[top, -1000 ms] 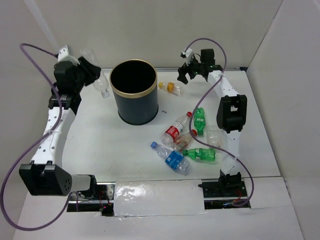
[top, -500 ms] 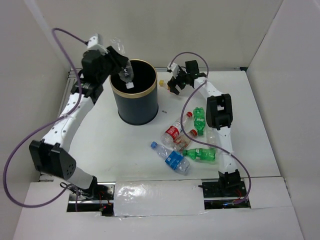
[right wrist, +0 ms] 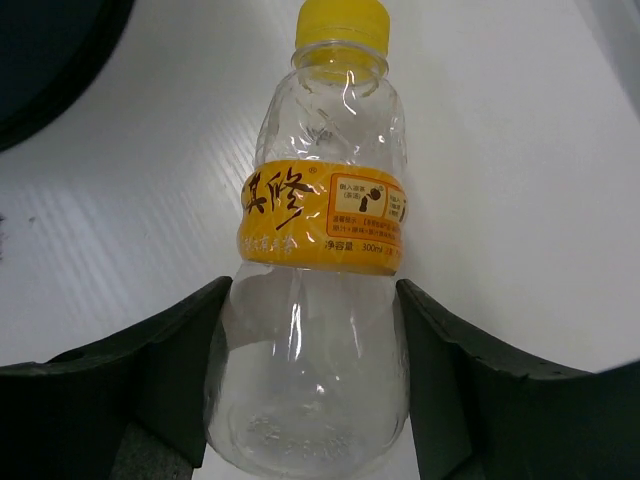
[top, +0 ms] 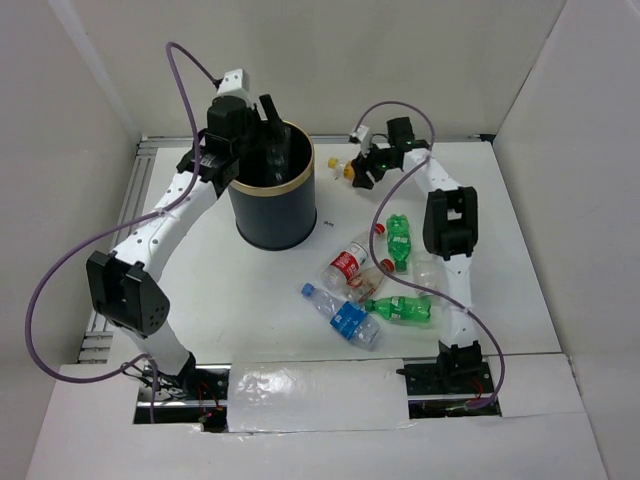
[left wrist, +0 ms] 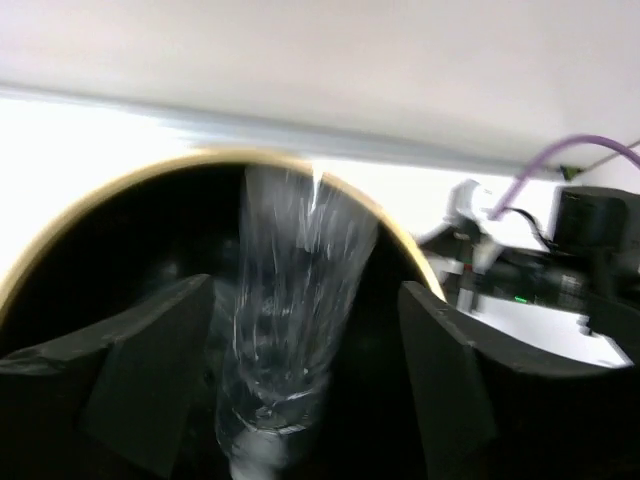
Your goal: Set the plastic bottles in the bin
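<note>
Left gripper (top: 268,140): hangs right over the mouth of the bin (top: 270,222), tips just inside the gold rim. Fingers (left wrist: 150,370): spread wide, gripping nothing. Between them, against the bin's black inside: a clear bottle (left wrist: 295,300), roughly upright, blurred, touching neither finger, a strip of dark on each side. Upper end level with the bin's far rim, lower end deep against the black. Rest of the bin's inside too dark to read; cannot tell whether anything else lies at the bottom.

Right gripper (top: 358,172): sits low over the table (top: 230,290) just right of the bin, near its rim but apart from its wall. Clenched on the yellow-capped bottle (right wrist: 320,220), one finger (right wrist: 170,370) pressing each flank of the lower body. Held just off the white surface, cap pointing away from the wrist, yellow label band facing up, clear body with nothing visible inside. At the top left corner of the right wrist view: a dark curve of the bin, apart from the bottle.

Right of the bin and nearer the arm bases: a loose cluster lying flat on the table, all outside the bin. A red-label bottle (top: 346,264) closest to the bin's wall, a green bottle (top: 400,240) beyond it, a second green bottle (top: 400,309) further from the bin, a blue-label bottle (top: 345,320) at the near edge of the cluster. Too small to tell what any of these holds
</note>
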`<state>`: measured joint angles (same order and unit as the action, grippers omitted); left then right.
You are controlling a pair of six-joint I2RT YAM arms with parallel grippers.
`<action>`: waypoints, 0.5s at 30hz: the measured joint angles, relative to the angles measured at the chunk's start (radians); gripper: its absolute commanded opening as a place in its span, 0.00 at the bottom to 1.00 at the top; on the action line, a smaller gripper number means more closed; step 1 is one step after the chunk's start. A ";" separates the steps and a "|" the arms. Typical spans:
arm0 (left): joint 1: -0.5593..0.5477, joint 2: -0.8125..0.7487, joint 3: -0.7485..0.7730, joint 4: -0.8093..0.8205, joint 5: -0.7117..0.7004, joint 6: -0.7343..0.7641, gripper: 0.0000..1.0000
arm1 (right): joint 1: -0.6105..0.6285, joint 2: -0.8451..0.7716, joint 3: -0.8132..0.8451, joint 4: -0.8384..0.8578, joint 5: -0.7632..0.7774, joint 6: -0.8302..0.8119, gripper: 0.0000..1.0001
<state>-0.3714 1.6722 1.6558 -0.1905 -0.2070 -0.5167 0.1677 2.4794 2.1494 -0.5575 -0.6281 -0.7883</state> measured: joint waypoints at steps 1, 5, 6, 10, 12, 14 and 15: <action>-0.002 -0.001 0.021 0.000 -0.009 0.015 0.89 | -0.016 -0.021 -0.005 -0.014 -0.021 0.014 0.16; -0.033 -0.046 0.057 0.000 -0.040 0.065 0.90 | -0.087 -0.159 -0.017 -0.034 -0.077 0.075 0.16; -0.047 -0.068 0.056 -0.004 -0.049 0.075 0.90 | -0.104 -0.206 -0.017 -0.030 -0.088 0.095 0.16; -0.127 -0.280 -0.093 0.011 -0.071 0.097 0.88 | -0.119 -0.402 0.002 0.019 -0.132 0.169 0.21; -0.171 -0.453 -0.249 0.024 -0.075 0.086 0.84 | -0.086 -0.474 0.045 0.055 -0.155 0.194 0.23; -0.198 -0.616 -0.395 0.013 -0.079 0.042 0.81 | -0.021 -0.526 0.080 0.088 -0.174 0.210 0.26; -0.213 -0.692 -0.468 0.017 -0.085 0.014 0.78 | 0.021 -0.545 0.091 0.103 -0.179 0.216 0.29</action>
<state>-0.5846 0.9802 1.1873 -0.1738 -0.2916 -0.5030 0.1890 1.9347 2.2406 -0.4541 -0.8074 -0.5728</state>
